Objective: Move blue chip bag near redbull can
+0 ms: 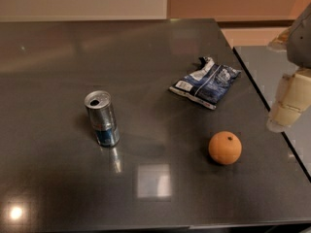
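The blue chip bag [205, 83] lies flat on the dark table, right of centre, crumpled, with white patches and a white label. The redbull can [102, 118] stands upright left of centre, silver with a blue lower band and a pull-tab top. The bag is well to the right of the can and a little farther back. My gripper [287, 103] is at the right edge of the view, over the table's right edge, right of the bag and a little nearer than it. It touches nothing.
An orange [225, 147] sits on the table in front of the bag, toward the right. The dark table [146, 52] ends in a right edge near the gripper and a front edge at the bottom. A wall runs behind.
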`<state>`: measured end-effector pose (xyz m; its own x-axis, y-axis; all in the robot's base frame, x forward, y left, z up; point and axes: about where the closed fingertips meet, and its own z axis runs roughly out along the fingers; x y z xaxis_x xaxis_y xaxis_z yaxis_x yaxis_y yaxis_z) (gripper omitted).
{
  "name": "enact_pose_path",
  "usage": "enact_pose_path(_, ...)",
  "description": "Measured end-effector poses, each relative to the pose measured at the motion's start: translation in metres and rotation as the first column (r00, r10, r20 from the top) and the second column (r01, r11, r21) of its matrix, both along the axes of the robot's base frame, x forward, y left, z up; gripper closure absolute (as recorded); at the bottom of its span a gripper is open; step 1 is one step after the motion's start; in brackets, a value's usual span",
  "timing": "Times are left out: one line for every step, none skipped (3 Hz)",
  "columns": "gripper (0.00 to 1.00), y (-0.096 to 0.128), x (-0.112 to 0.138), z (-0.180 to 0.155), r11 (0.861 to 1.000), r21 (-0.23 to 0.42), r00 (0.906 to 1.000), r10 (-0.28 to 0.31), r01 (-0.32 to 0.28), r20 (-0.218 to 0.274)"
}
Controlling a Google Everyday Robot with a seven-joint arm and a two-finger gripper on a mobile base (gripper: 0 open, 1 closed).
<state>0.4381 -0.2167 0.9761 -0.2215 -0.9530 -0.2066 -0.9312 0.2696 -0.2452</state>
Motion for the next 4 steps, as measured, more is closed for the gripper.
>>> enact_pose_path(0.00, 0.000, 0.000, 0.000, 1.000, 0.000, 1.0000, 0.000, 0.000, 0.000)
enact_pose_path(0.00, -0.002, 0.007, -0.001, 1.000, -0.002, 0.9999, 0.010, -0.010, -0.005)
enact_pose_path(0.00, -0.003, 0.012, -0.002, 1.000, -0.002, 0.9998, 0.018, -0.018, -0.010)
enact_pose_path(0.00, -0.003, 0.014, -0.002, 1.000, -0.002, 0.9997, 0.020, -0.020, -0.011)
